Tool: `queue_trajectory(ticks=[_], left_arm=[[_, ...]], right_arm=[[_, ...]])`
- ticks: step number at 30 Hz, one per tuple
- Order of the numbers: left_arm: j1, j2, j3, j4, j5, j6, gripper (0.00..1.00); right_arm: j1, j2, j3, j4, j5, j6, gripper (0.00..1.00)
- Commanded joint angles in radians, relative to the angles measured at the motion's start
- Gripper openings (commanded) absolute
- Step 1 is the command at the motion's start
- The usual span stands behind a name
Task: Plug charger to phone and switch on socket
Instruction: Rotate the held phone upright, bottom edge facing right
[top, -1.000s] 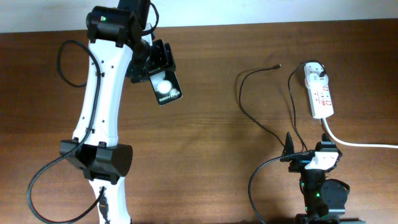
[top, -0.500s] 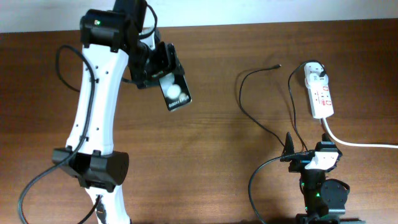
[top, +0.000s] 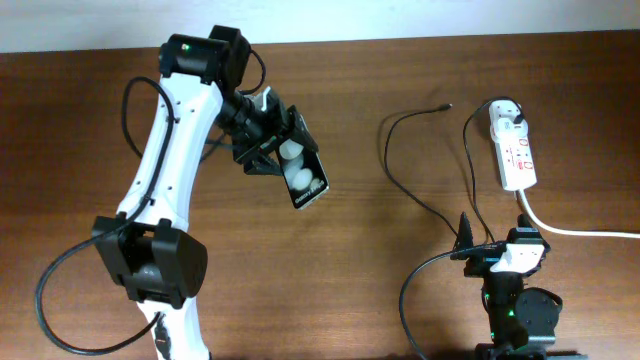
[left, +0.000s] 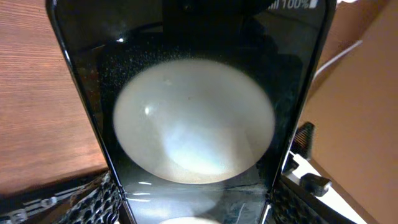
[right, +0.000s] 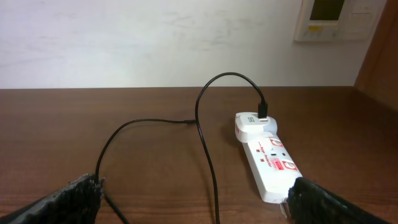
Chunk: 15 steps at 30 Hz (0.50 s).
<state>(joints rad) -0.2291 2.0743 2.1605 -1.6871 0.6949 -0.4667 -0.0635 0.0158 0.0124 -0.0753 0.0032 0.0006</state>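
My left gripper is shut on the phone, a black slab with white round spots, and holds it tilted above the table left of centre. The phone's glossy face fills the left wrist view, between the fingers. The charger's thin black cable loops from the white adapter on the socket. Its plug tip lies free on the table. My right gripper is open and empty, near the table's front edge, just short of the socket. The cable runs between its fingers.
The socket's thick white cord runs off to the right. The robots' own black cables hang by the left arm and by the right arm's base. A white wall with a control panel stands behind the table.
My left arm has carried the phone to the right and nearer the table's middle, turning it more steeply. The right arm, cable and socket have not moved.
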Motion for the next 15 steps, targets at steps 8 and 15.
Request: queue_trajectory(ticks=[8, 15], left_arm=[[0.003, -0.027, -0.003, -0.001, 0.142, 0.012, 0.74], [0.003, -0.027, -0.003, 0.010, 0.154, 0.013, 0.74]], right_arm=[[0.006, -0.010, -0.007, -0.004, 0.008, 0.003, 0.99], [0.006, -0.010, -0.007, -0.004, 0.008, 0.003, 0.99]])
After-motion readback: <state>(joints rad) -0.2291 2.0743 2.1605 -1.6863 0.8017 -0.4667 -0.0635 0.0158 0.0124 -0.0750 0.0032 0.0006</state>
